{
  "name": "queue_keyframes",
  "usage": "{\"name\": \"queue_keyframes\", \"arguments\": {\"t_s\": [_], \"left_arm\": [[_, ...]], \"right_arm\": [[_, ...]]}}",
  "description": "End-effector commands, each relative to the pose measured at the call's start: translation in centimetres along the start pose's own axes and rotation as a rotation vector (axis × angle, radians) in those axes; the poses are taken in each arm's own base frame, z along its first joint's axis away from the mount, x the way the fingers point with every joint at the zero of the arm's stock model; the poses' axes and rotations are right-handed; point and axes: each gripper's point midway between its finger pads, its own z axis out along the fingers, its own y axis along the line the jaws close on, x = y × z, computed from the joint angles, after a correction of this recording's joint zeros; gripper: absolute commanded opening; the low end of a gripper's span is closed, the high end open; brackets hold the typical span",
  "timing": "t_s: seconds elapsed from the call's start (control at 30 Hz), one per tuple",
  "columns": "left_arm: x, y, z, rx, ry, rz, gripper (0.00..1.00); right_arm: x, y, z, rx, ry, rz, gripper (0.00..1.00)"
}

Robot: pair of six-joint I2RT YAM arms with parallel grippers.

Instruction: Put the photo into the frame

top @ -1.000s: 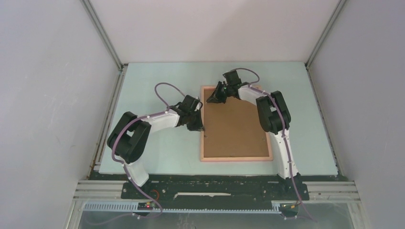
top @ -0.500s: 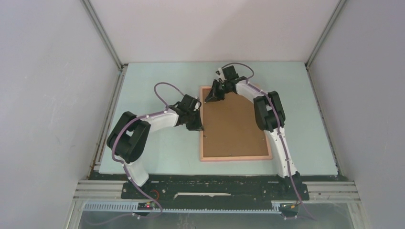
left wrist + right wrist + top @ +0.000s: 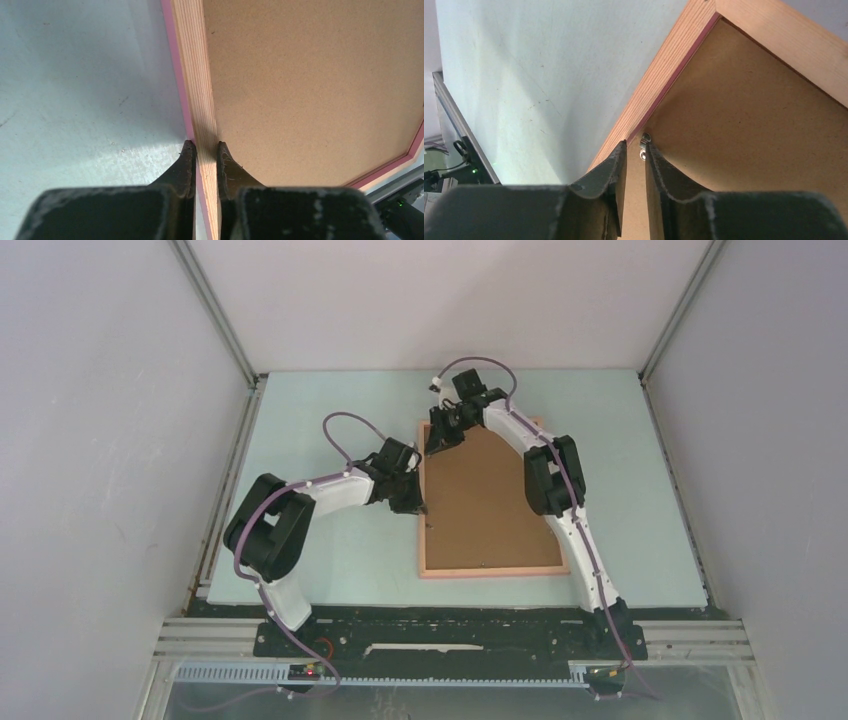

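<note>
The salmon-pink frame [image 3: 490, 572] lies flat on the table, filled by a brown backing board [image 3: 485, 500]. The photo is not in view. My left gripper [image 3: 418, 508] is shut on the frame's left rail [image 3: 195, 75], one finger outside it and one on the board [image 3: 310, 90]. My right gripper [image 3: 435, 448] hangs over the frame's far left corner [image 3: 664, 70]. Its jaws stand a narrow gap apart with nothing between them, and their tips are at a small metal tab [image 3: 644, 147] on the board [image 3: 744, 130] beside the rail.
The pale green table top [image 3: 330, 560] is bounded by white walls at left, right and back, with metal rails along its edges [image 3: 230, 480]. The black base bar [image 3: 450, 635] runs along the near edge.
My right gripper has moved left and a little farther back, from over the board's upper part to the frame's far left corner. The left gripper and the frame have not moved.
</note>
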Motion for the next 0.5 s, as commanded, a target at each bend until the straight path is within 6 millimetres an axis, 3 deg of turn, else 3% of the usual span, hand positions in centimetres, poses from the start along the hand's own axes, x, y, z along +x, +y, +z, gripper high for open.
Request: {"name": "queue_keyframes", "arguments": {"t_s": [0.0, 0.13, 0.23, 0.47], "left_arm": [[0.8, 2.7, 0.9, -0.076, 0.025, 0.051, 0.00], [1.0, 2.8, 0.9, -0.075, 0.030, 0.044, 0.00], [1.2, 2.9, 0.8, -0.077, 0.034, 0.043, 0.00], [1.0, 2.7, 0.9, -0.069, 0.029, 0.037, 0.00]], "right_arm": [[0.5, 1.5, 0.0, 0.049, 0.011, 0.062, 0.31], [-1.1, 0.4, -2.0, -0.035, -0.121, 0.366, 0.42], [-0.9, -0.6, -2.5, -0.024, -0.158, 0.382, 0.48], [-0.5, -1.1, -0.7, -0.024, -0.130, 0.406, 0.45]]}}
